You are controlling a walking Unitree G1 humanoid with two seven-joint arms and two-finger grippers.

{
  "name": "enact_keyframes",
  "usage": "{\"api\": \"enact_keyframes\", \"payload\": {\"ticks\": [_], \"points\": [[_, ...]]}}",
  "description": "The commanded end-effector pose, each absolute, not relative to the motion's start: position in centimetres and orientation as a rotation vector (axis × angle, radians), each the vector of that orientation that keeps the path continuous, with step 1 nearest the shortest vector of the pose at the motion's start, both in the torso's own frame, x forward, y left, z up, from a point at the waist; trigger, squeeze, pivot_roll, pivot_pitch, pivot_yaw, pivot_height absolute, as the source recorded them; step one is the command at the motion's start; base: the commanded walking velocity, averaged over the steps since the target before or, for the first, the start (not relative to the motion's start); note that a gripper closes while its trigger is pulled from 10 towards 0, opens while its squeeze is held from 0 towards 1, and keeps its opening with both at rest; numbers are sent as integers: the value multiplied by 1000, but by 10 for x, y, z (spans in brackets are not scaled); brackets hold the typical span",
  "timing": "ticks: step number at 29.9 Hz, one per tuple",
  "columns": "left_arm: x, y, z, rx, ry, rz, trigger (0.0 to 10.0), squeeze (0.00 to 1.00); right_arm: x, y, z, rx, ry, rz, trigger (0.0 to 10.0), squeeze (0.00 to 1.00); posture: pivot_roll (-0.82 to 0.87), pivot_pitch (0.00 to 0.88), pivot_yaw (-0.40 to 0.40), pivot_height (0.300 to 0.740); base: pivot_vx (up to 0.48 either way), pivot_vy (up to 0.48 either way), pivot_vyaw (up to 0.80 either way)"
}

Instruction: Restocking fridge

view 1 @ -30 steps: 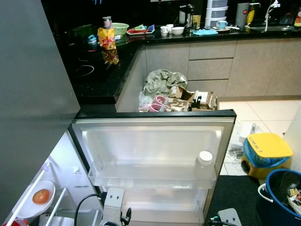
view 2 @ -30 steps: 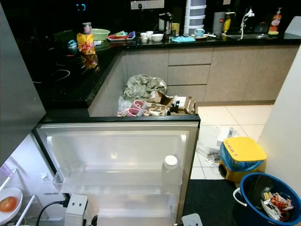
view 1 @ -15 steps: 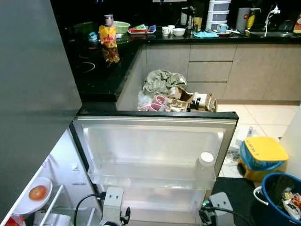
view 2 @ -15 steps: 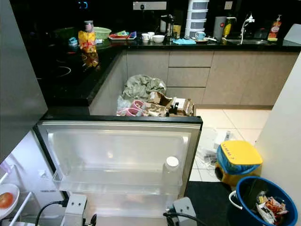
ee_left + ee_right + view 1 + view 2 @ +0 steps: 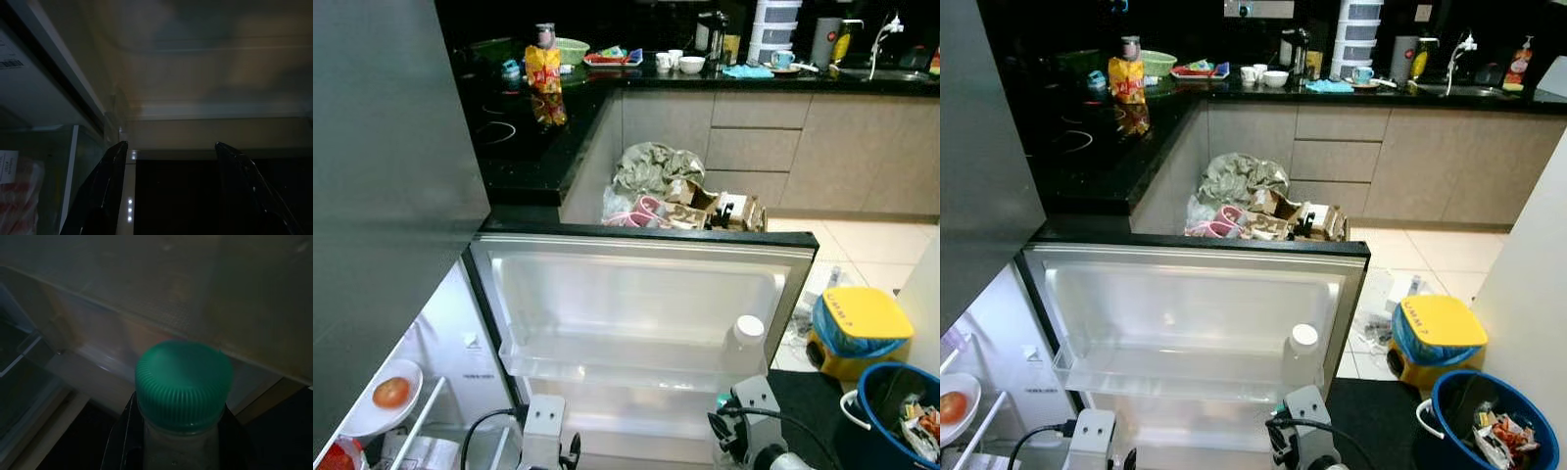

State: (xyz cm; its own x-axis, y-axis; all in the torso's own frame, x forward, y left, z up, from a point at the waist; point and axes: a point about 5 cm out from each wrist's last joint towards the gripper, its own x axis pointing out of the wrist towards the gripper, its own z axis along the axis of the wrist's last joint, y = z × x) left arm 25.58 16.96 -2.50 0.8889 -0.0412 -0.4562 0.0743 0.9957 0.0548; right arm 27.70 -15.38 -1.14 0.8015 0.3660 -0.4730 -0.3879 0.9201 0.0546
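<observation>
The fridge door [image 5: 636,294] hangs wide open toward the robot, with its clear door shelf [image 5: 626,364] running across the middle; a white-capped bottle [image 5: 745,338] already stands at the shelf's right end. The right end effector [image 5: 178,440] is clamped on a green-capped bottle [image 5: 183,382], fingers on either side just under the cap, and it sits low, right in front of the door's pale inner wall and shelf edge; from the head view you just see that arm's wrist [image 5: 754,431] poking up at the bottom, just below the white-capped bottle. The left end effector [image 5: 168,191] is open and empty, fingers spread, hanging low by the fridge body next to the door edge; pretty dark there. Inside the fridge at lower left there's a tomato [image 5: 391,393] on a white plate [image 5: 374,416]. Behind the door sits a pile of boxes and bags [image 5: 680,196] on the floor against the cabinets; a black bench [image 5: 538,147] wraps the corner with a snack bag [image 5: 543,70] on it; a yellow-lidded bin [image 5: 862,323] and a blue bucket [image 5: 891,411] sit on the right.
</observation>
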Motion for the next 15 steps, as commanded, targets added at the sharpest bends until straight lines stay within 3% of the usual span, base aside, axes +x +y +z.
{"api": "enact_keyframes", "payload": {"ticks": [1, 15], "points": [[252, 175, -27, 78, 483, -50, 10000, 0, 276, -153, -13, -43, 509, 410, 10000, 0, -27, 97, -12, 670, 0, 0, 0], [255, 171, -25, 100, 480, -83, 10000, 0, 275, -150, -10, -14, 448, 415, 10000, 0, -29, 104, 6, 640, 0, 0, 0]]}}
